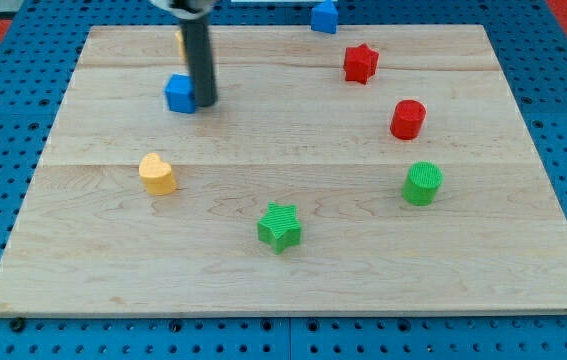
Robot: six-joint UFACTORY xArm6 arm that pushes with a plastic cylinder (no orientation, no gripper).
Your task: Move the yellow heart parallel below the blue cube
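Observation:
The yellow heart (157, 173) lies on the wooden board (293, 270) at the view's left of centre. The blue cube (179, 93) sits above it, towards the view's top left. The yellow heart is a little to the left of the cube and well below it. My tip (204, 103) stands right beside the blue cube on its right side, touching or nearly touching it. A yellow block (180, 41) is mostly hidden behind the rod near the view's top.
A red star (360, 63) and a red cylinder (408, 119) sit at the upper right. A green cylinder (423, 184) is at the right, a green star (280, 226) at lower centre. Another blue block (324, 16) sits at the board's top edge.

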